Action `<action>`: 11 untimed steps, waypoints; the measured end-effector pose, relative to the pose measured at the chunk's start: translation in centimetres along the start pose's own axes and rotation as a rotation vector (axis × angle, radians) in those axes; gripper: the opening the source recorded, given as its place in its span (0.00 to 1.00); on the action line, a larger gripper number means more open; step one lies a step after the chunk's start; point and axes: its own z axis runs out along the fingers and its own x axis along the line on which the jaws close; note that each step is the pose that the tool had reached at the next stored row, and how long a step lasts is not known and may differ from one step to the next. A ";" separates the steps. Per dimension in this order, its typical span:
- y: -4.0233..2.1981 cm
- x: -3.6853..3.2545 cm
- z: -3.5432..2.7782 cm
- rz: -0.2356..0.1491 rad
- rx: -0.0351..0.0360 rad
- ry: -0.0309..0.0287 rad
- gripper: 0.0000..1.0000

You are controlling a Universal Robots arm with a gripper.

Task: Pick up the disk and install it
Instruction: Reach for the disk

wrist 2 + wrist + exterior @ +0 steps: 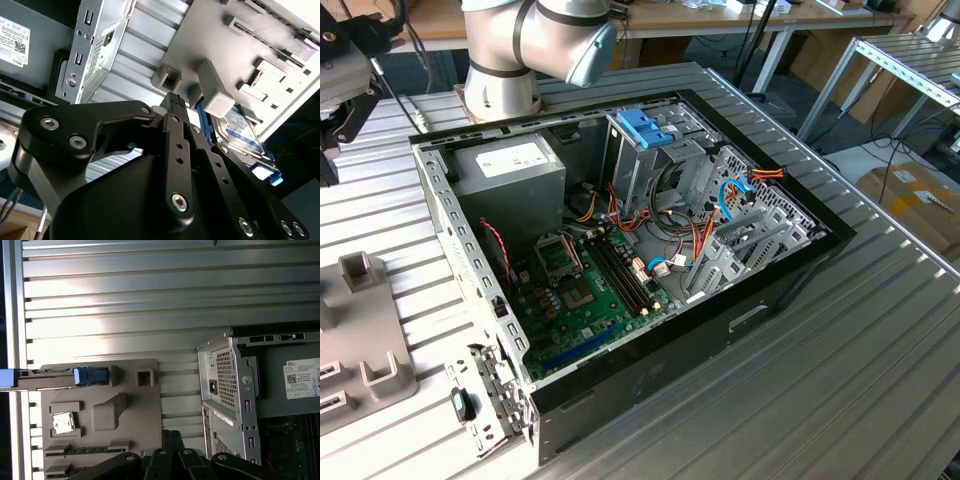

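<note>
Disk (239, 131) stands on edge in a slot of the grey fixture (260, 40) on the tabletop (150, 290), beside the open PC case (790, 275). Its blue-and-white label shows in the second wrist view, text unreadable. Claw (172, 101) is clenched on nothing, near the fixture, clear of the disk. White printed sticker (301, 378) on the power supply (510, 170).

Table (840, 330): ribbed metal, brushed, with a pale sheen.
Computer case (438, 195): bare grey sheet metal inside, perforated at 1 end. Outer skin black, semi-gloss.
Holder block (100, 410): grey, matt, probably plastic.
Disk (239, 131): glossy paper label, bright metal edge, smooth light-blue plastic frame.
Gripper (172, 99): black, matt, with shiny metal screw heads.
</note>
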 end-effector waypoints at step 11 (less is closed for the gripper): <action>-0.15 1.96 -0.05 0.000 0.0000 0.0000 0.11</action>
